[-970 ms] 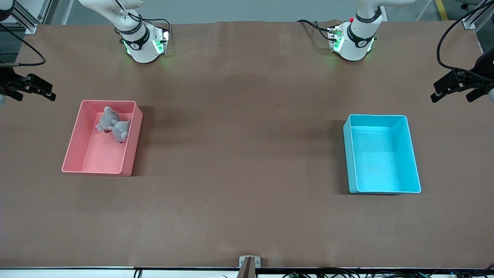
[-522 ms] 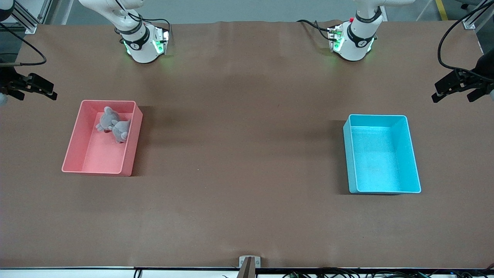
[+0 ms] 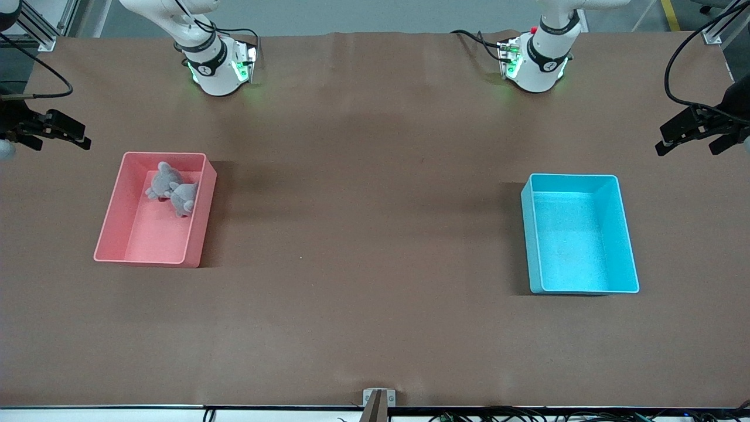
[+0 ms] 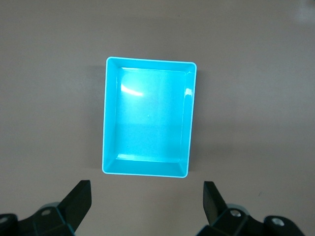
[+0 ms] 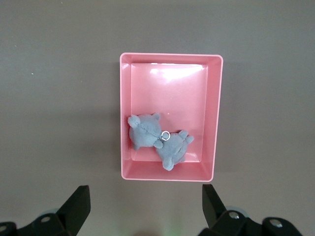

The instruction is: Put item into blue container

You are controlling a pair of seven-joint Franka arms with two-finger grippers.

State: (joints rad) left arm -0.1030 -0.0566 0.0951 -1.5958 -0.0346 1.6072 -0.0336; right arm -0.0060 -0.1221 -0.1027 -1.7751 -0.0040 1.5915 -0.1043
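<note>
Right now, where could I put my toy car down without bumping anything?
The brown table is bare between the pink bin and the blue container. The blue container holds nothing. The pink bin is crowded only at its end nearer the robot bases, where two grey plush toys lie.

Upright cyan blue container toward the left arm's end; gray plush item inside pink bin.
</note>
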